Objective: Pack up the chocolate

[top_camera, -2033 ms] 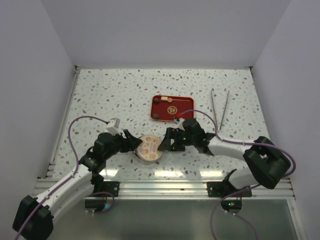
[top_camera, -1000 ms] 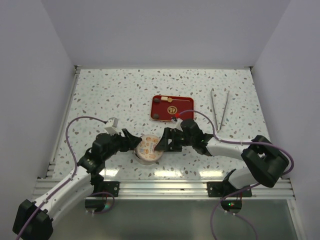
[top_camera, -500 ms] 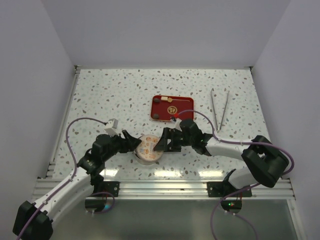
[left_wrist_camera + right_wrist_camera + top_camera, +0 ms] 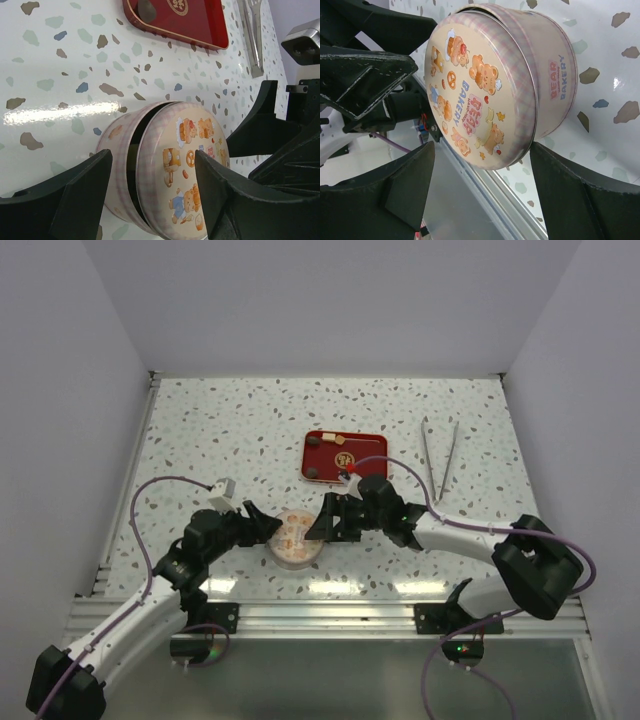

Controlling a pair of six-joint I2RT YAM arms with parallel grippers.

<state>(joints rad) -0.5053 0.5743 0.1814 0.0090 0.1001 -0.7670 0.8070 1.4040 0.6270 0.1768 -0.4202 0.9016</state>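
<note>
Left gripper (image 4: 153,154) and right gripper (image 4: 483,147), jaws wide, straddle the tin (image 4: 295,540) near the counter's (image 4: 200,420) front edge, probably to brace it and work its lid (image 4: 180,165). I cannot tell whether either actually grips.

1. A round tin (image 4: 297,537), pink-checked and lettered "BEAR BAKERY" on its side wall, is standing near the front of the table.
2. Its lid (image 4: 470,95), printed with cartoon bears and biscuits, is sitting askew on the tin, leaving a dark gap along one side.
3. A red tray (image 4: 375,450) with a thin gold rim is lying flat just beyond the tin, slightly to its right.
4. Metal tongs (image 4: 437,490) are lying right of the tray and apart from it, their two arms spreading toward the far wall.
5. A white speckled table (image 4: 230,430) is carrying all of these.
6. Plain pale walls (image 4: 330,310) are enclosing the table on three sides.
7. An aluminium rail (image 4: 330,615) is running along the near edge.
</note>
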